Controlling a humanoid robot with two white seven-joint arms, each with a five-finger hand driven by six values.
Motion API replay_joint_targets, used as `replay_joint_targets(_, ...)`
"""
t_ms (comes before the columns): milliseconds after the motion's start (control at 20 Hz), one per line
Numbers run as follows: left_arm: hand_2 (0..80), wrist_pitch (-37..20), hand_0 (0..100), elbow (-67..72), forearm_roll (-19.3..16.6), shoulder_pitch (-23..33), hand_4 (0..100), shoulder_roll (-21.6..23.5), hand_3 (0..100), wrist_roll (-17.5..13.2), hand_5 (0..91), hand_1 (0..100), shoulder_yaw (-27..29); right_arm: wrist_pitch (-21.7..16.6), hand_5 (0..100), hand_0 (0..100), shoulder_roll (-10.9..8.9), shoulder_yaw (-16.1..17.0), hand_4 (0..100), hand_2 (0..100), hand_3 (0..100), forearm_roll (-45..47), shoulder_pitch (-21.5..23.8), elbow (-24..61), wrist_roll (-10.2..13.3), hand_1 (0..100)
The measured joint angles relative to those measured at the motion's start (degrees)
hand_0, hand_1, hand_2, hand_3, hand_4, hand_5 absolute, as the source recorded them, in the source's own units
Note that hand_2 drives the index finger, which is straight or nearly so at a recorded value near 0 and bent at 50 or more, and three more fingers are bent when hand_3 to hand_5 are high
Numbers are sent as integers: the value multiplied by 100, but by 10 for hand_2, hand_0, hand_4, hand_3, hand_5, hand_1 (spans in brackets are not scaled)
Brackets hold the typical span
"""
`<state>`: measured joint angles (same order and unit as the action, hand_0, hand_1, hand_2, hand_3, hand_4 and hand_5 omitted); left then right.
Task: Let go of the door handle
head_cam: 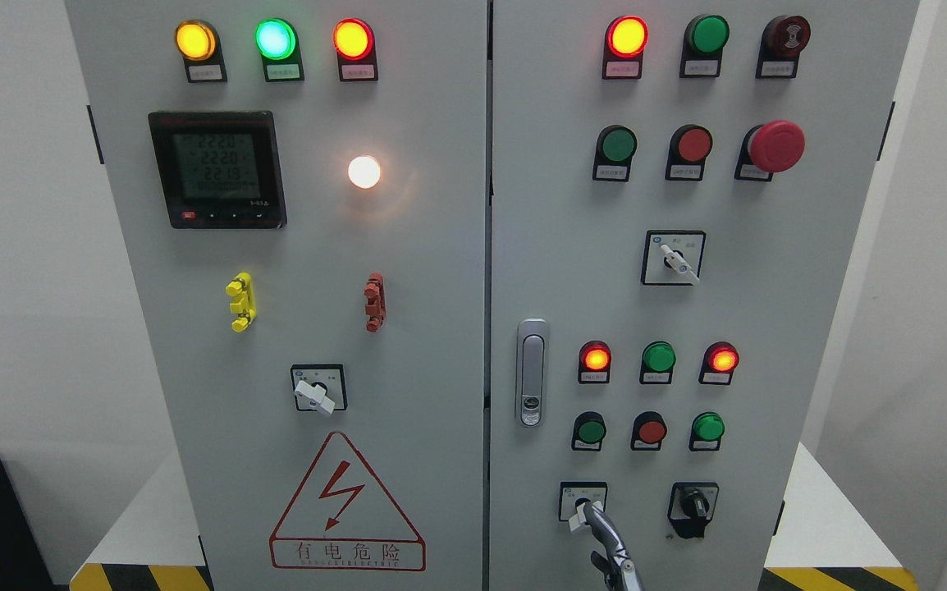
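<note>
At centre frame, head view: one door handle [532, 373], a recessed metal swing latch on the right door's left edge, untouched; likely rigid and smooth, best gripped along its bar. One robot hand [609, 538] at bottom centre, arm side unclear, a finger touching a selector switch [582, 502]; grip state cannot be told. Two doors; four selector switches.

Four rotary selector switches [319, 392] [674, 258] [582, 502] [693, 502]; one digital meter [217, 169] at ten o'clock; one emergency-stop button [775, 146] at two o'clock; one door handle [532, 372]; one warning triangle [346, 502].
</note>
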<state>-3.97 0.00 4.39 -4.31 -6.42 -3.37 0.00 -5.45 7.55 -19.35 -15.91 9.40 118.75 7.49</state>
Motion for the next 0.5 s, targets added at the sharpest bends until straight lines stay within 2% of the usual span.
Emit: replay_joint_targets(500, 24, 0, 0, 0, 0, 0, 13, 0, 92, 0, 0, 0, 0, 0, 0, 283, 0, 15, 0, 0, 0, -10, -23, 4, 26, 206)
